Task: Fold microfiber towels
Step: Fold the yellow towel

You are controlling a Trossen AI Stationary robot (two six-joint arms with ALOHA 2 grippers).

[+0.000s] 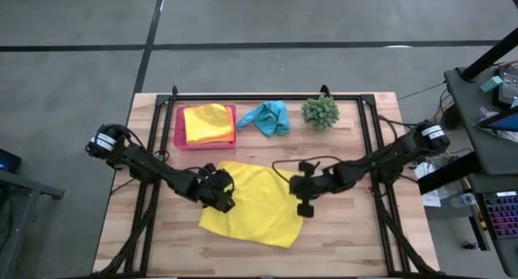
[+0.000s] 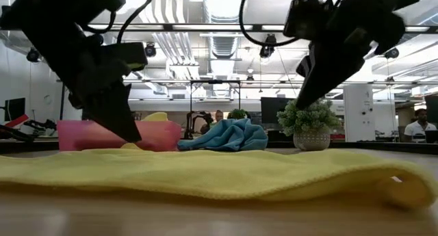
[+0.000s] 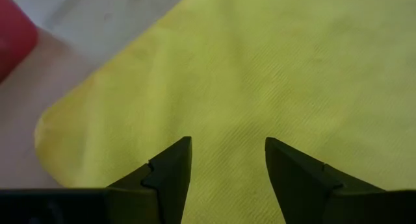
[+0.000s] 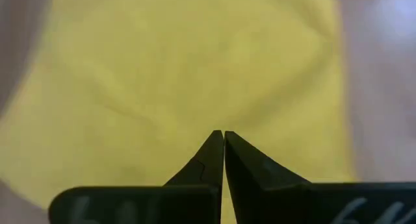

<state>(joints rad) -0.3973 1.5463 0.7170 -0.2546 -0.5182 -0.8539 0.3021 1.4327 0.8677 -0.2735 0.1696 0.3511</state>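
Spread yellow towel point(image 1: 257, 205): lies flat on the bench point(image 1: 340, 238), nearest the low camera, filling the front of that view; in the high view it sits in the middle of the boards, skewed, one corner toward the front edge.
Left end effector point(image 1: 224, 192): over the left side of the spread yellow towel; fingers point(image 3: 170, 174) stand apart with bare yellow cloth showing between them; nothing is held.
Right end effector point(image 1: 304, 197): at the right edge of the same towel; its two fingers point(image 4: 208, 162) are pressed together tip to tip above the cloth, with nothing pinched between them.
Stacked towels point(image 1: 209, 123): a yellow cloth with an orange one showing at its lower edge, lying in the pink tray point(image 1: 180, 138) at the back left of the bench.
Turquoise towel point(image 1: 267, 117): crumpled in a loose heap just beside the tray, between it and the plant.
Plant ball point(image 1: 320, 112): spiky green, at the back of the bench, right of the turquoise towel; in the low view it sits in a small pale pot point(image 2: 311, 141).
Bench frame point(image 1: 366, 133): dark rails run along the back and sides of the wooden top.
Room: a person point(image 2: 420, 125) is seated far off at the right of the low view.
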